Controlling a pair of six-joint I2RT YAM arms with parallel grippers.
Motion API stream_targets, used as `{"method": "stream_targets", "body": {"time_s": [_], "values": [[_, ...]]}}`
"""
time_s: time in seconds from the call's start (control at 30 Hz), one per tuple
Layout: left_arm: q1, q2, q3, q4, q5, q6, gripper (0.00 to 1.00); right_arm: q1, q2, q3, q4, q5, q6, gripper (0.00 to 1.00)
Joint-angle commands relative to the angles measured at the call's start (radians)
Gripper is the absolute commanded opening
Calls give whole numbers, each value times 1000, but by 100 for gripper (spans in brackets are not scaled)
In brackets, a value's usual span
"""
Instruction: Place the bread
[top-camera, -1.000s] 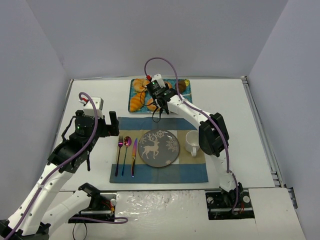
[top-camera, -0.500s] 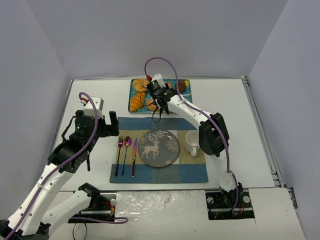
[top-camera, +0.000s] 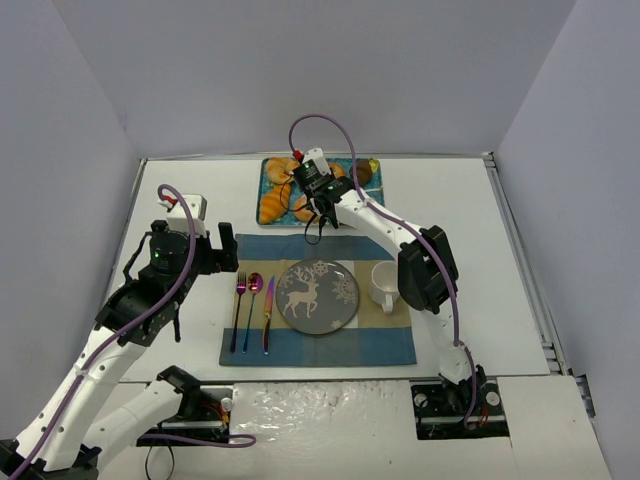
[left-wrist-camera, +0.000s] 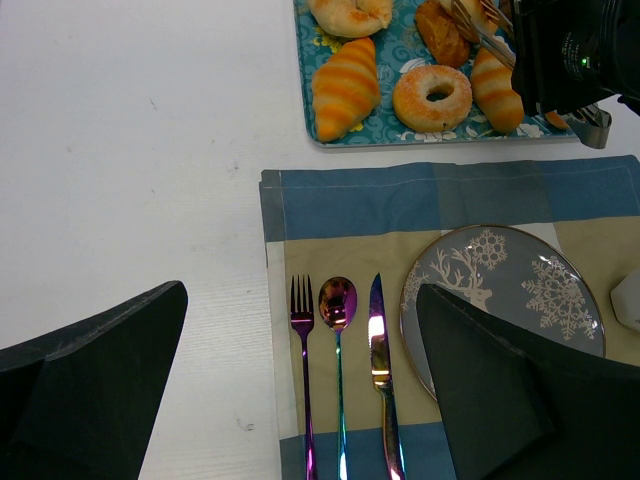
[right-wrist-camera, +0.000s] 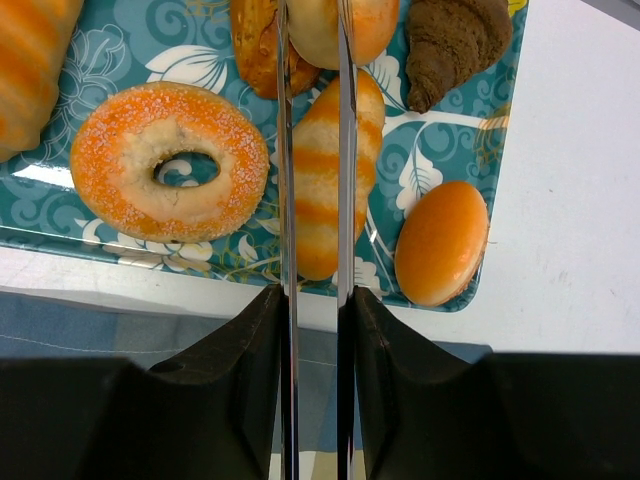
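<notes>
A blue patterned tray (right-wrist-camera: 190, 60) holds several pastries. My right gripper (right-wrist-camera: 314, 295) is shut on metal tongs (right-wrist-camera: 284, 150), whose two blades straddle a long golden-orange ridged roll (right-wrist-camera: 318, 190) on the tray; the tips run off the top of the view. A second ridged roll (left-wrist-camera: 345, 88) lies at the tray's left. A round bun (left-wrist-camera: 350, 12) sits at the tray's far edge. The right gripper (top-camera: 310, 190) hangs over the tray. My left gripper (left-wrist-camera: 300, 400) is open and empty above the cutlery, also seen from above (top-camera: 225, 250).
On the tray are also a sugared orange ring donut (right-wrist-camera: 170, 160), a dark chocolate croissant (right-wrist-camera: 455, 45) and a smooth oval orange bun (right-wrist-camera: 442, 240). A blue-and-tan placemat (top-camera: 300, 350) carries a fork (left-wrist-camera: 303, 330), spoon (left-wrist-camera: 337, 305), knife (left-wrist-camera: 378, 340), grey deer plate (top-camera: 317, 296) and white mug (top-camera: 384, 286).
</notes>
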Motion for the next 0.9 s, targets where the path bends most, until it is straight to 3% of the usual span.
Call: {"method": "stream_targets", "body": {"time_s": [0.0,0.5,0.87], "values": [[-7,-1,26,44,-9,13,97,-4,-105,29,9,51,11,8],[-8,0,26,45,-10,13,97,-2,-295,-35,9,-5,39,5],[-7,-1,28,44,-11,11,97,83,-627,-359,2,-181,127,4]]}}
